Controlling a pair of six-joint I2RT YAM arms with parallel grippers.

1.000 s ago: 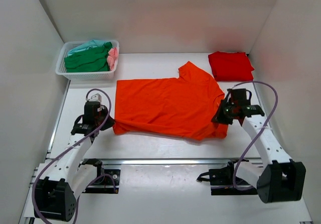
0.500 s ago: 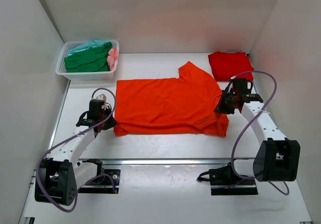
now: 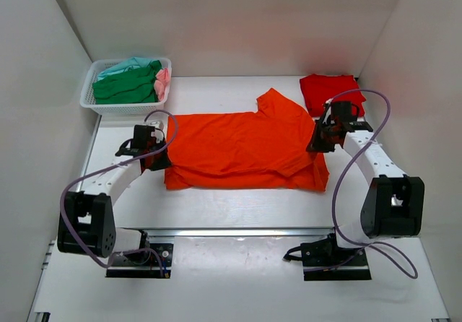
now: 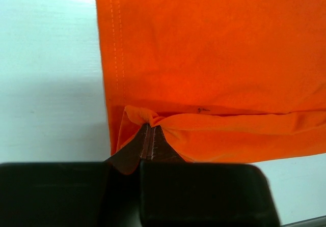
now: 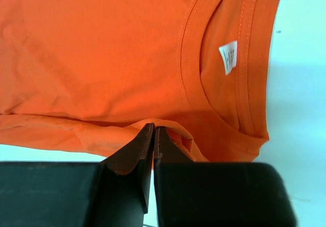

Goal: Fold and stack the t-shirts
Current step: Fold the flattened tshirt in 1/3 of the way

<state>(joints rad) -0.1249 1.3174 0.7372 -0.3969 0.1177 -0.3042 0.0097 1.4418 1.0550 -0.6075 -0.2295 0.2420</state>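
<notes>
Nearest in, the left gripper (image 4: 151, 130) has its fingers pressed together on a pinched corner of the orange t-shirt (image 3: 245, 149). The stitched bottom hem runs away just left of the fingertips, and a doubled-over band of cloth trails off to their right. The right gripper (image 5: 154, 130) is likewise clamped shut on a nip of the same shirt's near edge, with the collar (image 5: 191, 59) and its white label (image 5: 229, 56) just beyond and to the right of the fingers. Between the two grips the near long edge looks lifted and turned over (a first lengthwise fold, I judge, only partly laid), while the rest of the shirt lies flat on the table (image 3: 216, 206) beyond both sets of fingers, one sleeve (image 3: 278, 104) poking out on the far side. Farther off, past the right fingers, a red t-shirt (image 3: 332, 94) sits already folded, the start of a stack. Far beyond the left fingers, a white basket (image 3: 88, 104) holds a green tee (image 3: 126, 85), a teal tee (image 3: 126, 65) and a pink tee (image 3: 163, 82), all bunched and unfolded. So one shirt seems done, one is mid-fold, and three wait.
</notes>
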